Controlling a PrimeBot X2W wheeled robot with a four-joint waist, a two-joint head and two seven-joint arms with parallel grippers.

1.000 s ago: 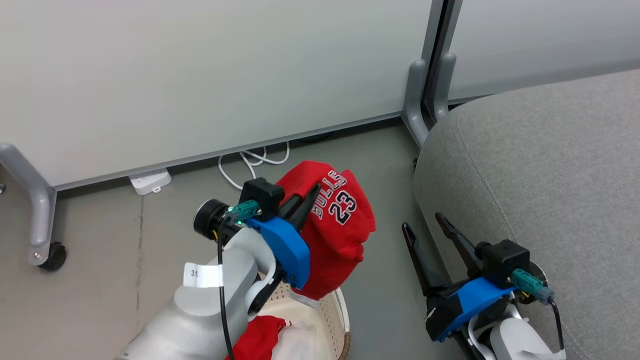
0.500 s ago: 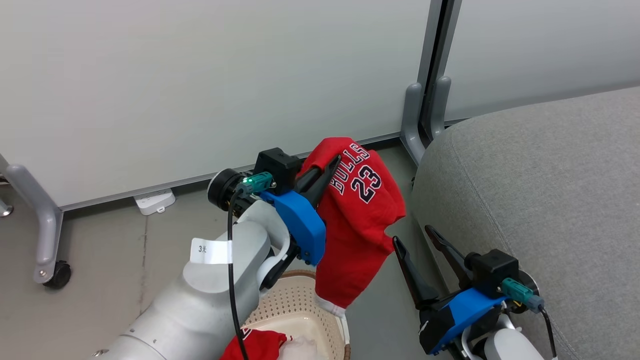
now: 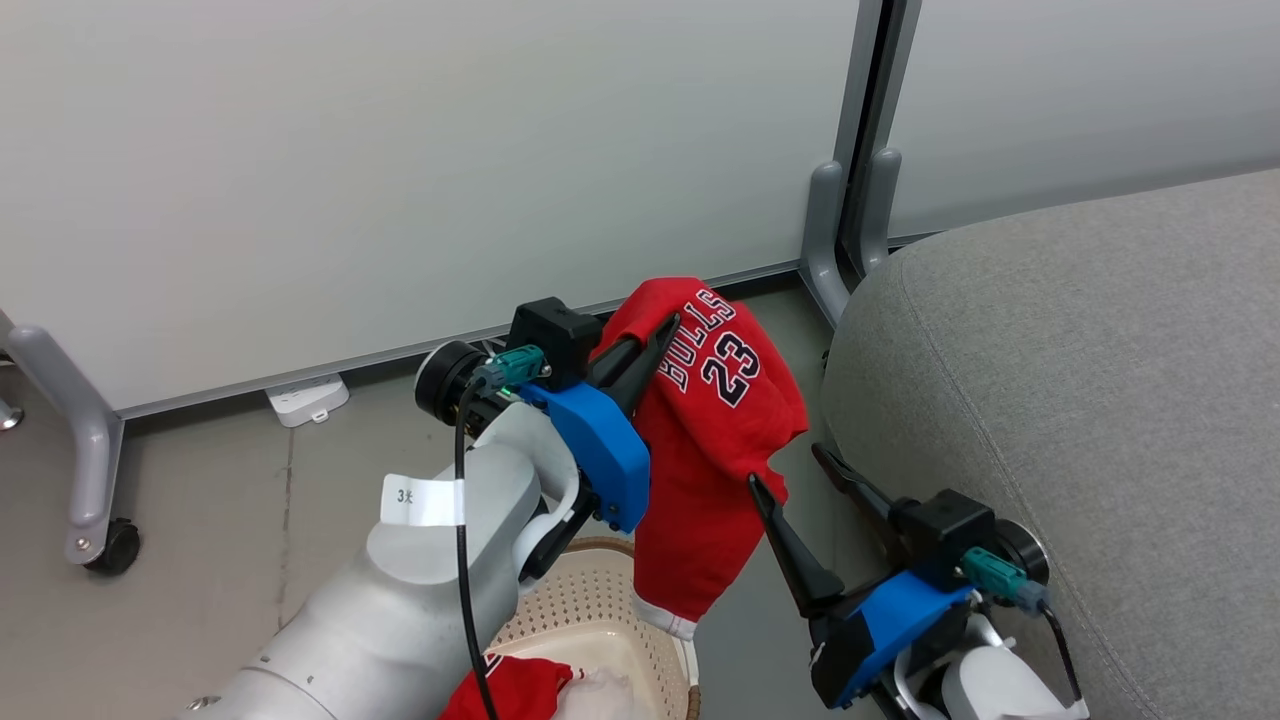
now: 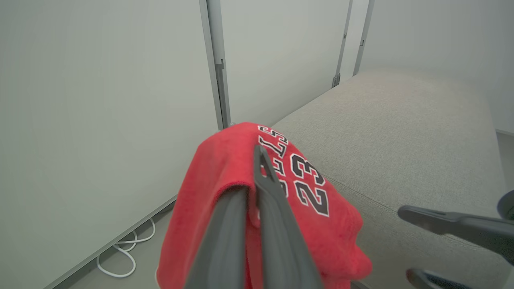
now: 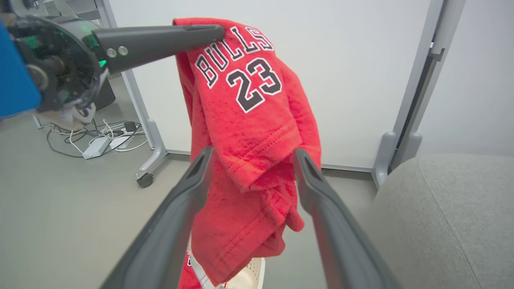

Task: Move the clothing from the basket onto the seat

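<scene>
Far ahead of me stand white partition panels (image 3: 400, 150) joined by a grey post (image 3: 858, 120). On the floor (image 3: 200, 520) at their foot lies a white power strip (image 3: 307, 398); farther left, a grey leg (image 3: 97, 470) ends in a black caster (image 3: 112, 548).

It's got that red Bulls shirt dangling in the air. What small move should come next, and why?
Probably the right gripper should ease forward and close on the hanging fold of the red garment. The left gripper pinches only its top, its tail dangles above the basket, and the open right fingers frame it, beside the seat.
</scene>
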